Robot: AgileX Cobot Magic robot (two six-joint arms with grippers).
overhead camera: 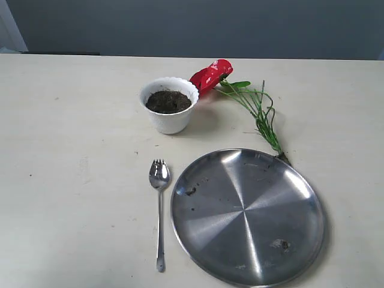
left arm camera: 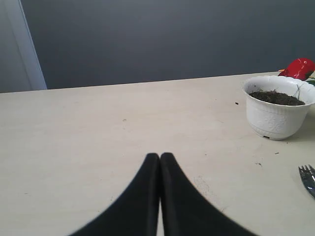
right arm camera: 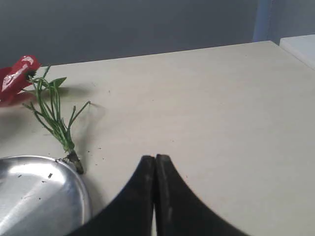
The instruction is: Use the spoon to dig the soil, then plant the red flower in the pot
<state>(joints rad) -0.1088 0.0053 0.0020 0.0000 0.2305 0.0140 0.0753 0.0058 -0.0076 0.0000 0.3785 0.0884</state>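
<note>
Exterior view: unmarked white pot (overhead camera: 170, 105).

The right arm's black gripper (right arm camera: 155, 160) has its two tapered fingers pressed together at the tips, holding nothing, over the bare cream worktop (right arm camera: 206, 108). The artificial red flower with thin green stems (right arm camera: 47, 105) lies flat on the worktop, its glossy red bloom toward the far edge by the grey wall and its stem base touching the rim of the round shiny steel plate (right arm camera: 42, 196), which carries a few dark crumbs.
</note>
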